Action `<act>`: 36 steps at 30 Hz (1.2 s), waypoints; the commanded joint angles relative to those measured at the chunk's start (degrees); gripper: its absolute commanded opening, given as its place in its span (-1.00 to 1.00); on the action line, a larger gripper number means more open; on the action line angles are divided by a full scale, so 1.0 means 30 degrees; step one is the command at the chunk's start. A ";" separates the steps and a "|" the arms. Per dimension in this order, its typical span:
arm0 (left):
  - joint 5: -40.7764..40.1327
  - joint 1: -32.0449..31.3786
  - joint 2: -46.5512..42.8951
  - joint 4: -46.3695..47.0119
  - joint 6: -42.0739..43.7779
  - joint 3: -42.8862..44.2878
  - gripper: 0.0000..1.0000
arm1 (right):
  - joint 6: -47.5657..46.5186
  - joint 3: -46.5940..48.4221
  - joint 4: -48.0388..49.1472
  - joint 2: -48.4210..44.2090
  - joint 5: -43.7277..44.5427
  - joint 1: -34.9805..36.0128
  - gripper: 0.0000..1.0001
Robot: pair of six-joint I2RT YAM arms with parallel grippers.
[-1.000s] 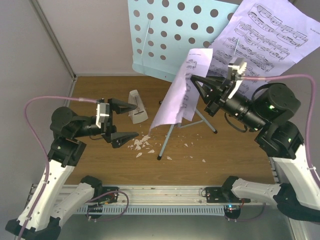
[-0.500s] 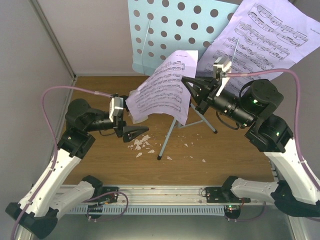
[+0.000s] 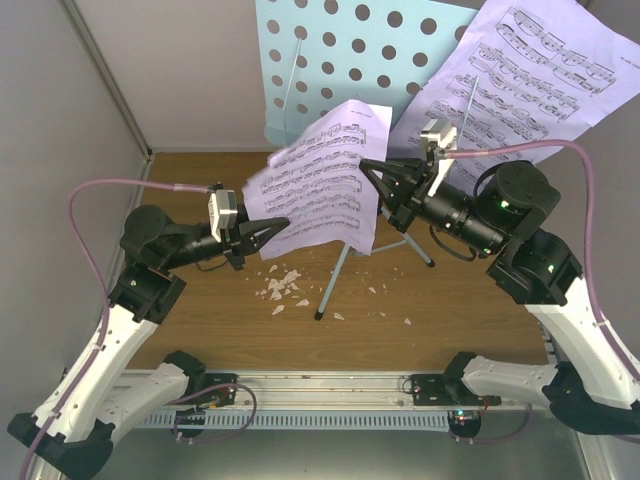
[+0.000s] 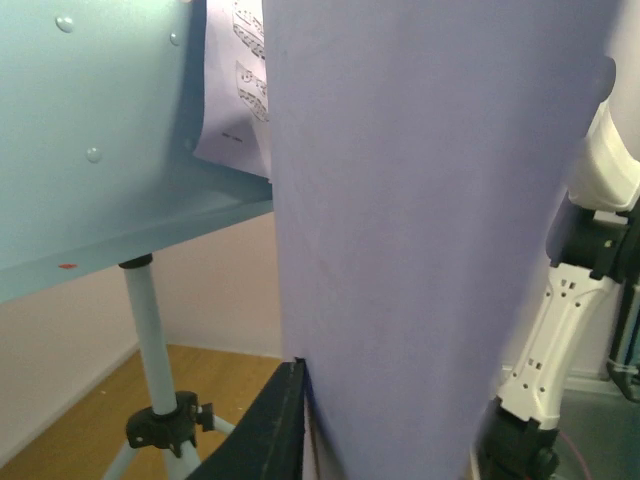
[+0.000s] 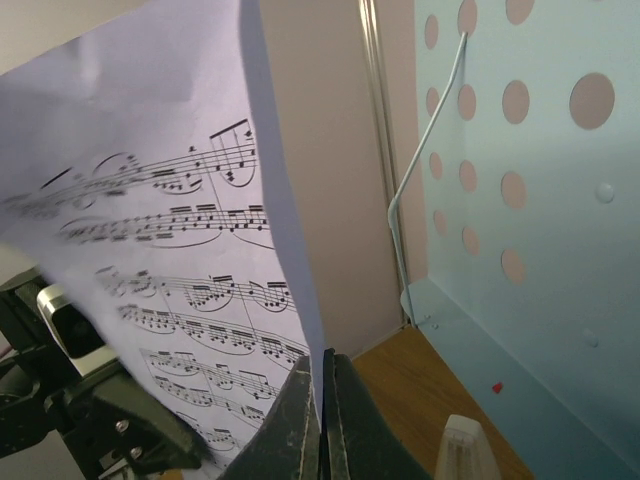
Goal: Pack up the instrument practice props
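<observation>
I judge I'm taking one sheet-music page [image 3: 320, 180] off the perforated pale-blue music stand [image 3: 340, 70] — it hangs in the air before the stand, thin and bowing. My right gripper [image 5: 322, 395] is pinched on its right edge. My left gripper [image 3: 275, 227] meets the lower-left corner, but I can't tell if it's closed. Next, I'd support both edges and avoid creasing.

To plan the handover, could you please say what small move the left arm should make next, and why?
Probably close the left pincer on the sheet-music page. The page's free edge appears to sit right at that pincer, while the right pincer pinches the opposite edge, so the sheet hangs held from one side only.
</observation>
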 commanded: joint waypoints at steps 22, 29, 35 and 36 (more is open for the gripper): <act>-0.2504 1.0384 -0.0136 -0.5403 -0.6286 -0.4903 -1.00 | -0.2311 -0.3149 0.0853 -0.3435 0.2163 0.0102 0.99; 0.0317 1.6688 -0.0447 -0.5141 -0.8006 -0.9367 -1.00 | -0.3073 -0.4811 0.0763 -0.5059 0.5074 0.0102 0.99; -0.1154 1.7866 0.0079 -0.4129 -0.8897 -1.1545 -1.00 | -0.3805 -0.6463 0.1232 -0.6423 0.6862 0.0102 0.99; -0.1272 1.7886 0.0413 -0.3842 -0.9006 -1.1778 -1.00 | -0.3980 -0.6842 0.1461 -0.6648 0.7404 0.0102 0.99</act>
